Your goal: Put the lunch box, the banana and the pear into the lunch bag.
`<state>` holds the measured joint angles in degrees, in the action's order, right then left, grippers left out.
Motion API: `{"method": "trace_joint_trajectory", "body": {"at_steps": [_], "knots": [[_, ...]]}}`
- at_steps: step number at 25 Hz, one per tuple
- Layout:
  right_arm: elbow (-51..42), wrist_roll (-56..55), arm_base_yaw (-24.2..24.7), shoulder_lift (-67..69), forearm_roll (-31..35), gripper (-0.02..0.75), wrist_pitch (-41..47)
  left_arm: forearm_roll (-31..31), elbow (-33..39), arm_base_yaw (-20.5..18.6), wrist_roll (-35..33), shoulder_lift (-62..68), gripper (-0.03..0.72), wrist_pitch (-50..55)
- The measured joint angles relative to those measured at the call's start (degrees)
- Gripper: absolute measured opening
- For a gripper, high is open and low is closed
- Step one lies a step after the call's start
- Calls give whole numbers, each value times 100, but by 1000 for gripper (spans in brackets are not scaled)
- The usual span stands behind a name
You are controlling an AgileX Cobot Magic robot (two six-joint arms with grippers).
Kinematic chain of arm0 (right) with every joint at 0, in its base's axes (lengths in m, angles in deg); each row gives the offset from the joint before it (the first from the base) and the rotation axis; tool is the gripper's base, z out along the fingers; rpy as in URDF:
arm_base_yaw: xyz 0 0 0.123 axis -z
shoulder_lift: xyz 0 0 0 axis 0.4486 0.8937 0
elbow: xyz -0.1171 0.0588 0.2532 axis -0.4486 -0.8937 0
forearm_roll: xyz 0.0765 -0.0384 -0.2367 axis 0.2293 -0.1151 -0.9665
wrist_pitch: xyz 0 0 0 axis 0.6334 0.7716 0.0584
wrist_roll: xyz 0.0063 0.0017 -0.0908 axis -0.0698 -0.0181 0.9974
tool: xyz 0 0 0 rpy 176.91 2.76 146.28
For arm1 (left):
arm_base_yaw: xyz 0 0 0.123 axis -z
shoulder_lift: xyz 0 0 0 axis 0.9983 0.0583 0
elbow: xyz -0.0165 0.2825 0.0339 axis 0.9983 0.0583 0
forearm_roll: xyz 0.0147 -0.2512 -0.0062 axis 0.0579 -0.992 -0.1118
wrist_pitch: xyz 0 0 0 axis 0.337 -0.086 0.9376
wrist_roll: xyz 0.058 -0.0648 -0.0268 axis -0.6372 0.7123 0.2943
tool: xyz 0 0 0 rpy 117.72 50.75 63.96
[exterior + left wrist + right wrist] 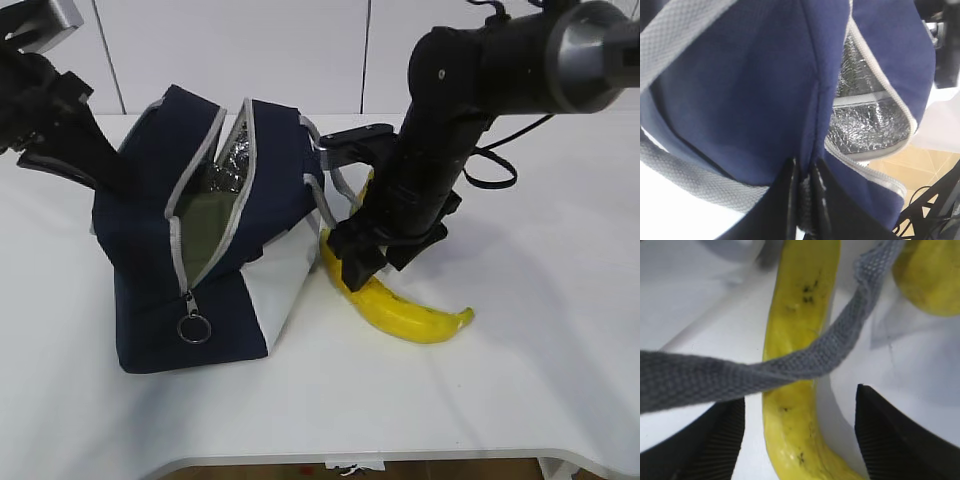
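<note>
The navy lunch bag lies tilted on the white table with its zipper open and silver lining showing. A flat sage-green surface inside the opening looks like the lunch box lid. My left gripper is shut on the bag's fabric; the left wrist view shows it pinching a navy seam. The banana lies on the table right of the bag. My right gripper is open, with its fingers either side of the banana in the right wrist view. The pear lies just beyond.
A grey webbing handle hangs across the banana, in front of my right gripper. The zipper's ring pull dangles at the bag's near end. The table's front edge is close below.
</note>
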<state>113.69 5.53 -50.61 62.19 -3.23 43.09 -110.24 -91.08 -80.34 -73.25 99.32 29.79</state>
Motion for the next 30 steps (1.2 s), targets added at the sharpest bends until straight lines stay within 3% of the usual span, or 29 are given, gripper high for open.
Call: {"method": "trace_joint_trajectory", "body": {"at_steps": [24,30], "knots": [[2,0,-26,365,76,526,-126,22,0,0,0,0,15,8],[2,0,-26,375,76,406,-24,22,0,0,0,0,15,13]]}}
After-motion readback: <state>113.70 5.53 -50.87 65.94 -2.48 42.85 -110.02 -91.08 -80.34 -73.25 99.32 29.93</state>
